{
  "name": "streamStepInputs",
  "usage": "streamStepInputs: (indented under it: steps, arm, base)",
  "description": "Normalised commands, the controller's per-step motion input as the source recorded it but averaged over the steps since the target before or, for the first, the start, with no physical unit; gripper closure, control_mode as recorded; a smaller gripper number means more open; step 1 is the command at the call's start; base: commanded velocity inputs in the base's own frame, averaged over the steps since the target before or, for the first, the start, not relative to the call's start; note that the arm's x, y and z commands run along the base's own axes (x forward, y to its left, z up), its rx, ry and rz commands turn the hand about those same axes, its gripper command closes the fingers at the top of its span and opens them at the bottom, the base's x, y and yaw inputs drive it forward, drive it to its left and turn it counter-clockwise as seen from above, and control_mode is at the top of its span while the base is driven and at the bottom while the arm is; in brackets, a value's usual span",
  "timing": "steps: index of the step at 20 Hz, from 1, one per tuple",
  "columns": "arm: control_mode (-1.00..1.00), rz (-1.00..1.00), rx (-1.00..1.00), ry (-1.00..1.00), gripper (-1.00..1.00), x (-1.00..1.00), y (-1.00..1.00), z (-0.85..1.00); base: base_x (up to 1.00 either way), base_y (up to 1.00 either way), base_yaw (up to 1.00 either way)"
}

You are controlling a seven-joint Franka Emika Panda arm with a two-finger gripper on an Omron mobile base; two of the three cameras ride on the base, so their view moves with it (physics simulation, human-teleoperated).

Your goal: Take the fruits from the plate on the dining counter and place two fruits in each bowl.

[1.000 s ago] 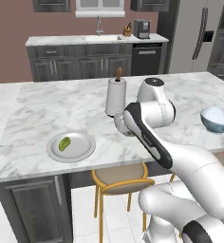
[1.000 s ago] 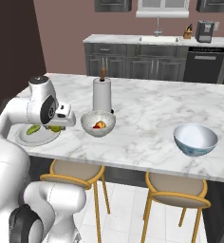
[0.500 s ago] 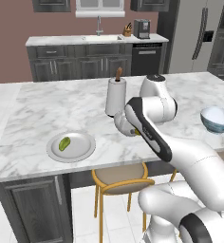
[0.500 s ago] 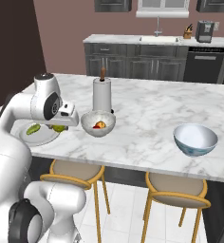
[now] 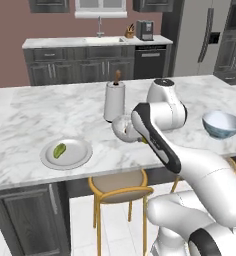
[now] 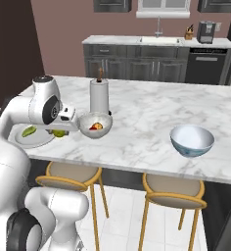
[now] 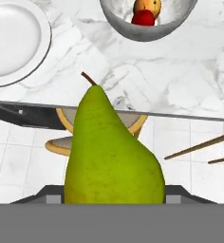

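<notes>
dining counter [image 5: 50,112]: polished white marble, grey-veined, over matt dark grey cabinet fronts. plate [image 5: 80,155]: smooth pale glazed ceramic. speckled bowl [image 7: 147,33]: matt grey, stone-like. second bowl [image 6: 192,139]: glossy, white inside, blue outside. pear [image 7: 111,152]: yellow-green skin, finely mottled, faint sheen. stools [image 6: 171,188]: tan seats, glossy yellow frames.

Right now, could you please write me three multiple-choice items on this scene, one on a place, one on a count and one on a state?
1. Where is the green fruit?
A. on the plate
B. in the blue bowl
C. on a stool

2. How many fruits lie in the speckled bowl?
A. none
B. two
C. four

3. What does the gripper hold?
A. nothing
B. a spoon
C. the pear

A: it lies on the flat plate. B: one red, one orange. C: the pear rises from the gripper in the hand view.
</notes>
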Motion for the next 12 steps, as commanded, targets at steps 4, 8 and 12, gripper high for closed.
streamStepInputs:
  steps: [4, 8, 12]
  arm:
    - [1.0, 0.0, 0.0, 0.0, 1.0, 0.0, 0.0, 0.0]
    - [1.0, 0.0, 0.0, 0.0, 1.0, 0.0, 0.0, 0.0]
    - [1.0, 0.0, 0.0, 0.0, 1.0, 0.0, 0.0, 0.0]
  base:
    - [-0.14, -0.58, -0.09]
    - [0.14, -0.93, -0.14]
    - [0.0, -1.0, -0.13]
